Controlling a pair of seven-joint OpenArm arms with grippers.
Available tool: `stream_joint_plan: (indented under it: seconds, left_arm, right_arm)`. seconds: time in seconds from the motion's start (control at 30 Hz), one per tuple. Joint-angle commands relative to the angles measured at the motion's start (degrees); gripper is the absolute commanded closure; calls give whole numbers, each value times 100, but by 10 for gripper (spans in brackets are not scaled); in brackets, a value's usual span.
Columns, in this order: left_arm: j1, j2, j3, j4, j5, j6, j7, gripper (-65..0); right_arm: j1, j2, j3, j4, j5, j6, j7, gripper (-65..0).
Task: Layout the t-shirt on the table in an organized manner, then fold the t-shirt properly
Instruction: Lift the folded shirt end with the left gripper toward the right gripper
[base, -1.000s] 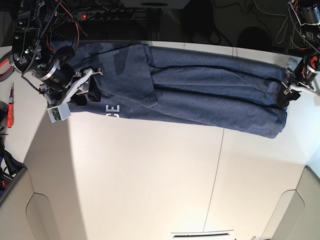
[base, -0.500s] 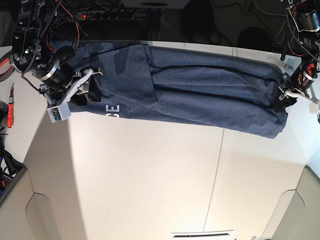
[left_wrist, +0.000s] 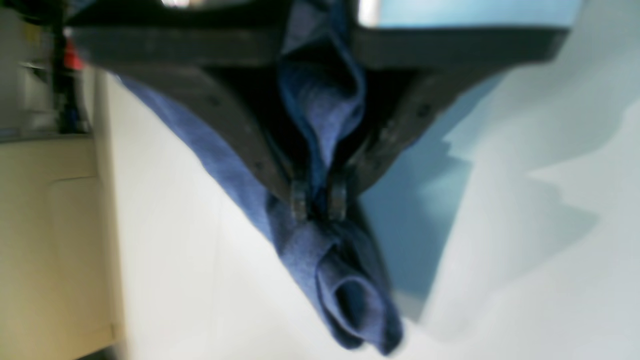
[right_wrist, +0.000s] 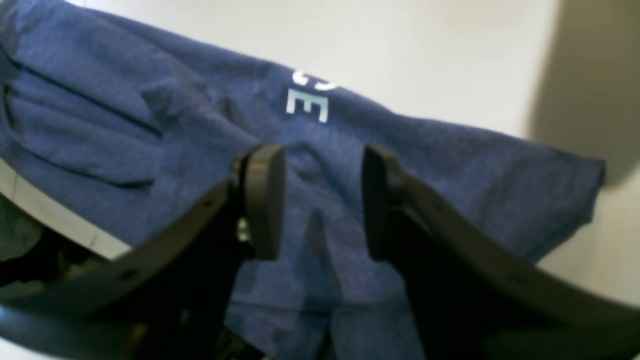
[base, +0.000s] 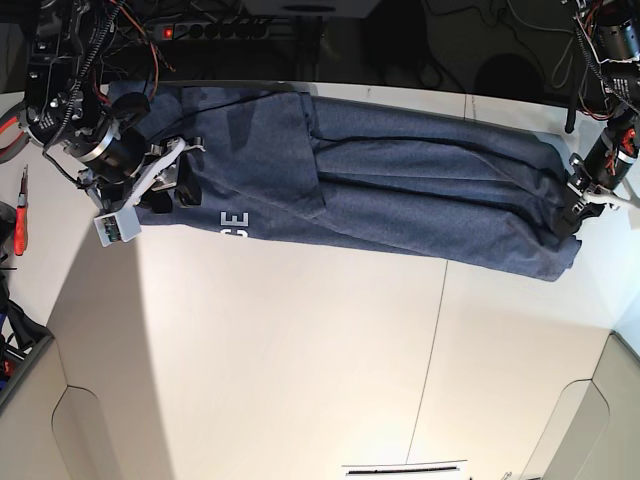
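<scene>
the left claw (left_wrist: 320, 205) is pinched on an end fold of the t-shirt (base: 400, 200), soft heathered navy cloth bunching between its pads and drooping past them. from there the shirt's long axis runs straight away across the white worktop (base: 300, 350) as a rumpled, lengthwise-folded band. at its far end the right claw (right_wrist: 320, 200) stands spread over the fabric beside the white lettering (right_wrist: 310, 102), gripping nothing.

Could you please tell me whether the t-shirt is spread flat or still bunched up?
Bunched: the t-shirt lies as a long creased band, lettering partly hidden.
</scene>
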Motion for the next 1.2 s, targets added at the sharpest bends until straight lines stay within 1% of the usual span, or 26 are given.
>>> stream_joint_plan:
  seconds: [0.0, 0.03, 0.13, 0.23, 0.33, 0.4, 0.5, 0.67, 0.77, 0.9, 1.03, 1.17]
  left_arm:
    - [-31, -125, -33, 94, -299, -73, 68, 0]
    - [-28, -122, -33, 120, -472, -73, 212, 0]
    - [-17, -35, -33, 243, -732, -73, 608, 0]
    - [-11, 177, -31, 494, -946, -73, 1091, 0]
    - [74, 422, -26, 820, -1381, -73, 1580, 0]
    - [175, 588, -26, 1071, -1679, -73, 1770, 0]
    - [286, 804, -26, 1412, -1873, -73, 1954, 0]
    - [289, 1021, 59, 1620, -2396, -73, 2538, 0]
    - [323, 1095, 378, 1620, -2414, -73, 2599, 0]
    - [396, 1097, 1088, 1620, -2414, -73, 2498, 0]
    - [382, 1097, 1681, 1620, -2414, -73, 2243, 0]
    - [378, 1178, 1982, 1620, -2339, -73, 2205, 0]
  right_arm:
    - [107, 42, 26, 111, 2, 17, 151, -252]
    - [131, 42, 26, 114, -68, -7, 151, -252]
    - [168, 42, 26, 114, -140, -24, 188, -252]
    - [236, 42, 26, 114, -133, -24, 195, -252]
    - [267, 42, 26, 114, -133, -24, 195, -252]
    - [267, 42, 26, 114, -140, -24, 195, -252]
    - [280, 42, 26, 114, -138, -24, 195, -252]
    - [332, 42, 26, 111, -157, -24, 195, -252]
    - [330, 42, 26, 111, -157, -24, 195, -252]
    - [343, 42, 26, 111, -155, -24, 195, -252]
    - [341, 42, 26, 111, -155, -24, 192, -252]
    - [343, 42, 26, 111, -155, -24, 195, -252]
